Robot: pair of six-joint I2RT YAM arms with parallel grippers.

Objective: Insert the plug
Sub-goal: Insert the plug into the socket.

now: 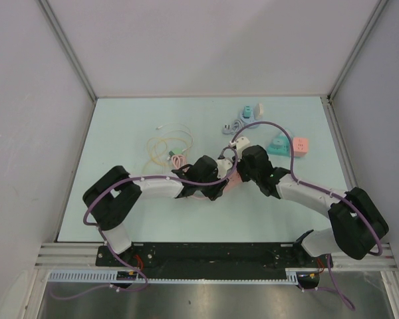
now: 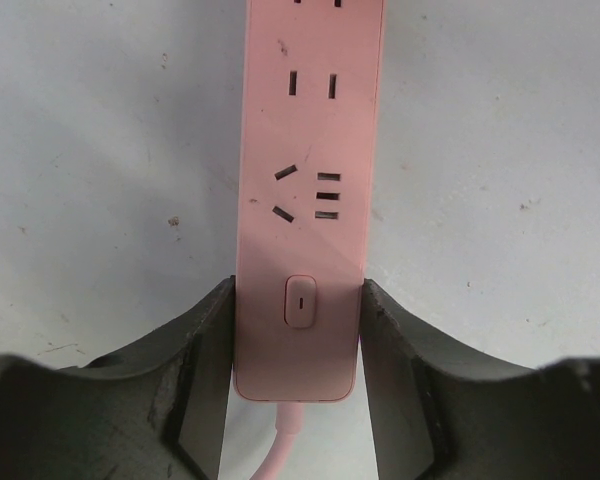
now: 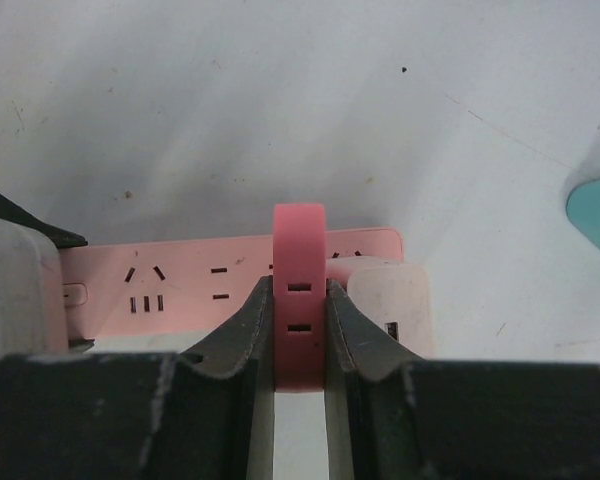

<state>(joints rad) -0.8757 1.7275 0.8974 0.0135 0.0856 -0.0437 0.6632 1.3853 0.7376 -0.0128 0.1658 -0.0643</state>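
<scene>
A pink power strip point(image 2: 310, 150) lies flat on the table, its switch end between my left fingers. My left gripper point(image 2: 298, 300) is shut on the strip's sides near the switch, with the strip's cord trailing out below. My right gripper point(image 3: 300, 290) is shut on a red-pink plug point(image 3: 300, 240) with two slots in its face. It holds the plug upright over the strip point(image 3: 180, 275), near the strip's right end. A white charger block point(image 3: 392, 300) sits on the strip just right of the plug. In the top view both grippers meet at the strip point(image 1: 231, 178).
A teal adapter point(image 1: 278, 145) and a pink cube adapter point(image 1: 300, 146) lie right of the arms. Yellow and white cables point(image 1: 167, 147) lie to the left. A grey cable point(image 1: 231, 126) and small blue pieces point(image 1: 247, 111) lie at the back.
</scene>
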